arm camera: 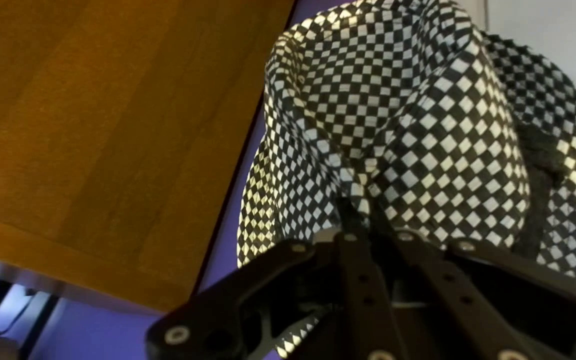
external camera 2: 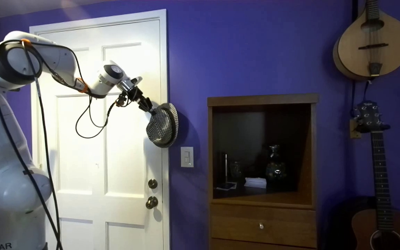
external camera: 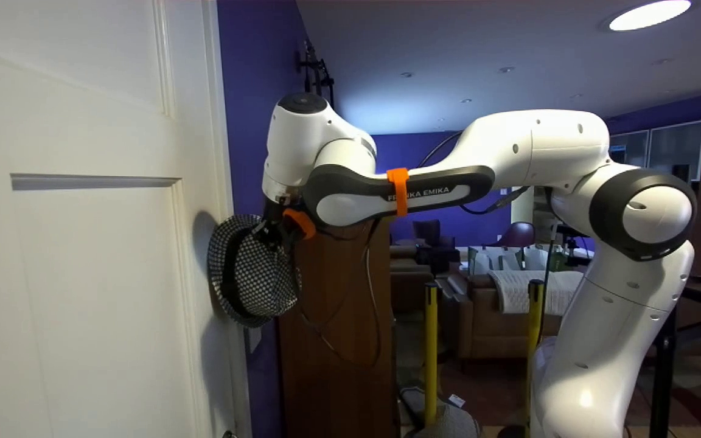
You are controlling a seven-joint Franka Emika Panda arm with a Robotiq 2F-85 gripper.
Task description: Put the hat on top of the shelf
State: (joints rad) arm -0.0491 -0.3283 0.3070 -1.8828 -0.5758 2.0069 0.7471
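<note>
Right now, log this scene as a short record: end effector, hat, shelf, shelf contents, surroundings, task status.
End effector: pinching the hat by its crown
Hat: black-and-white checked, dark band, tilted, brim on the side away from the end effector
Shelf: brown wooden cabinet, open-fronted above a drawer
Shelf contents: vase-like vessel, white paper-like item; others too dark to name
Surroundings: white door, light switch, guitar
Task status: hat held, not yet on the shelf's top

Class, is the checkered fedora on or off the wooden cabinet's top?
Off: the gripper holds the checkered fedora away from the wooden cabinet, purple wall between in an exterior view.
</note>
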